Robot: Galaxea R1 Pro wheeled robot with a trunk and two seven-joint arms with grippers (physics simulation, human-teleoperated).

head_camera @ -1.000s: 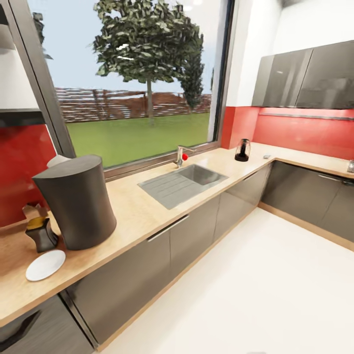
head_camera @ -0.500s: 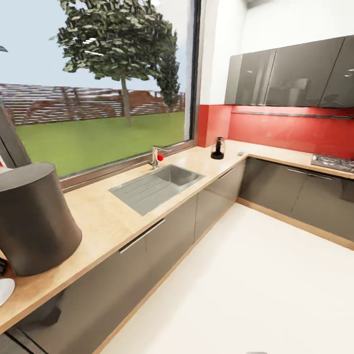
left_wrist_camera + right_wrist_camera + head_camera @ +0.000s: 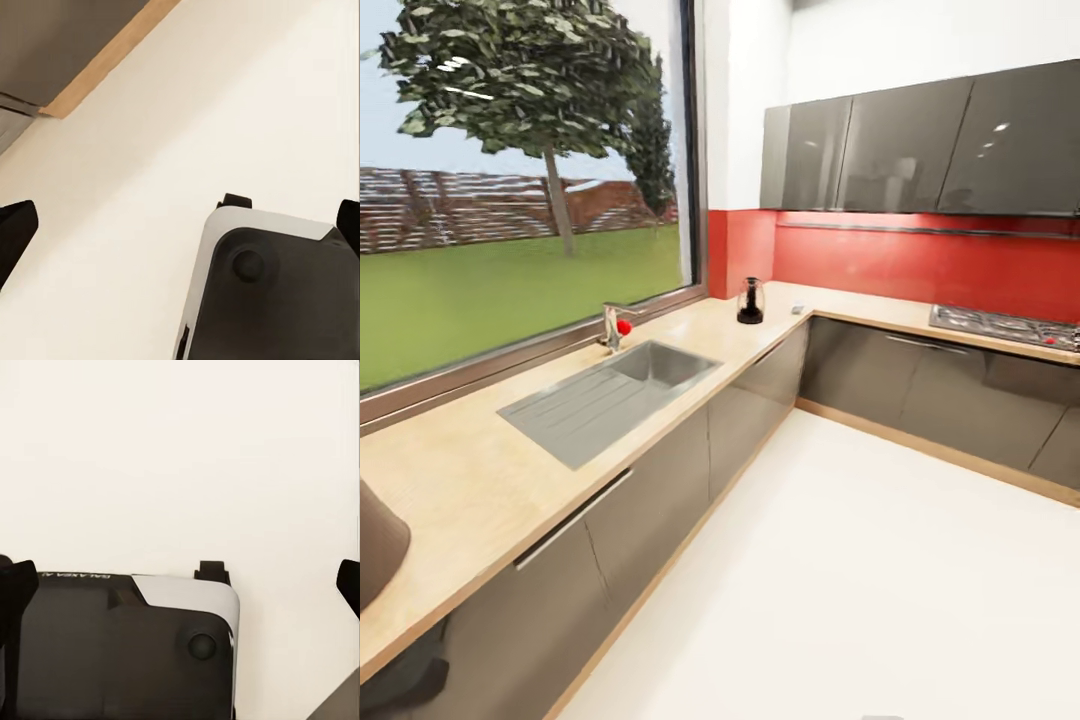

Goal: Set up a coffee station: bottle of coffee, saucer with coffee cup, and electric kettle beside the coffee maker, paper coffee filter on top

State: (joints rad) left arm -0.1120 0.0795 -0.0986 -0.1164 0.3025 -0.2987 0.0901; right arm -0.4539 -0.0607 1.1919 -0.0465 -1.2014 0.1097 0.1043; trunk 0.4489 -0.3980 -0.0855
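A sliver of the dark grey coffee maker [image 3: 378, 545] shows at the lower left edge of the head view, standing on the tan countertop [image 3: 480, 470]. The small dark electric kettle [image 3: 750, 301] stands far off on the counter near the corner by the red wall. The bottle of coffee, saucer, coffee cup, paper coffee filter and kitchen shelf are out of view. My left gripper [image 3: 182, 229] is open over the pale floor, with nothing between its fingers. My right gripper [image 3: 182, 585] is open too, also above the floor.
A steel sink [image 3: 610, 395] with a faucet [image 3: 615, 327] is set into the counter under the window. A hob [image 3: 1000, 325] lies on the right-hand run, below glossy grey wall cabinets [image 3: 910, 140]. Wide pale floor [image 3: 860, 580] spreads between the cabinet fronts. The robot's base [image 3: 270, 300] shows below the left gripper.
The head view has swung to the right. The bottle and saucer have slid out past the left edge, and the coffee maker nearly so. The kettle and sink sit further left in the picture.
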